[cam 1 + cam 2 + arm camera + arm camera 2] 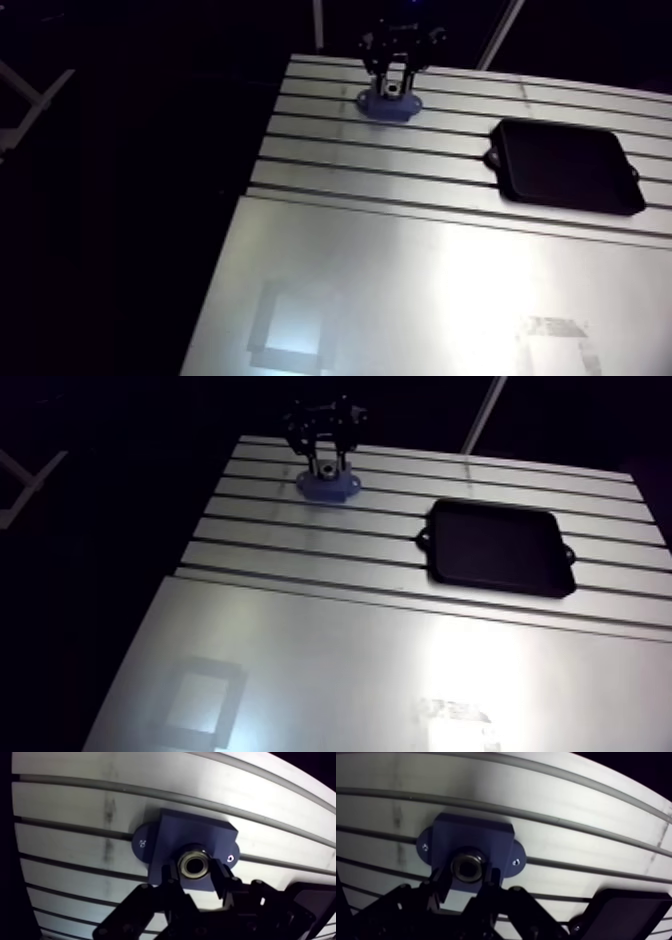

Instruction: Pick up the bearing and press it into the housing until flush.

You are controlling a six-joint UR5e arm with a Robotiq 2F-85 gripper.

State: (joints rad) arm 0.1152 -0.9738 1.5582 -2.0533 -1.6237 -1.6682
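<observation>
So this looks like the pressing step. The small silvery ring-shaped metal bearing is pinched between the two black fingers of the gripper, with one finger seen against each side of it in the wrist view. It's held right at the round bore in the middle of the dark-blue blocky plastic housing. Whether it's already partway in or just parked on the mouth of the bore can't be told from here, and how flush it sits can't be judged either. The housing is seen lying flat on the slotted aluminium table, with a small screw showing in each of its rounded side ears. A flat black rectangular tray is lying well apart from the housing, off to one side of it.

Next move, as a guess: a straight push down is needed, with the bearing kept square to the bore, since any tilt would probably get it jammed. After that the fingers would have to be let go, and maybe a last press given from above until the bearing is level with the housing's top face
</observation>
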